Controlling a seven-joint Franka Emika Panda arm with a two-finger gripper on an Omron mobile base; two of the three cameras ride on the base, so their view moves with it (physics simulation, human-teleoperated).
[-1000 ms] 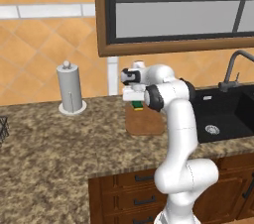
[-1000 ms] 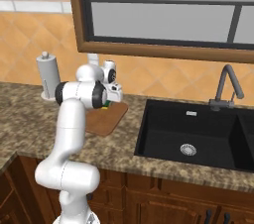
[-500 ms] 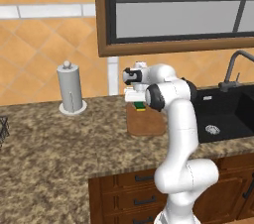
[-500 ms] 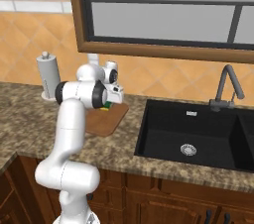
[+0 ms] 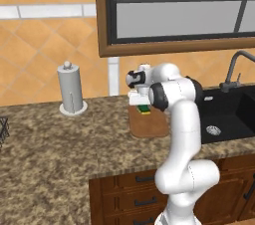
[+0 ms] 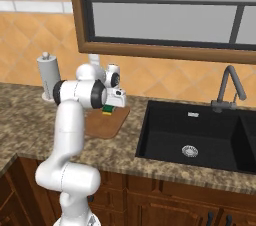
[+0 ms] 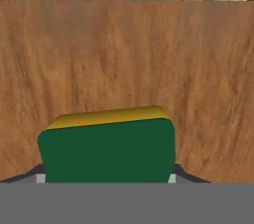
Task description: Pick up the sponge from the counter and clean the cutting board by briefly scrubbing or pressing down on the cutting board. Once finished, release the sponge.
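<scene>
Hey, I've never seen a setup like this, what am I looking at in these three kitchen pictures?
It is a computer-rendered kitchen with a white robot arm on a base. Two pictures come from cameras behind the arm, to its left and right; the third looks along its claw. On the speckled counter lie a wooden cutting board and a paper towel roll; a black sink is beside them. The claw is shut on a green-and-yellow sponge, holding it at the cutting board; whether it presses on the wood I cannot tell.
</scene>
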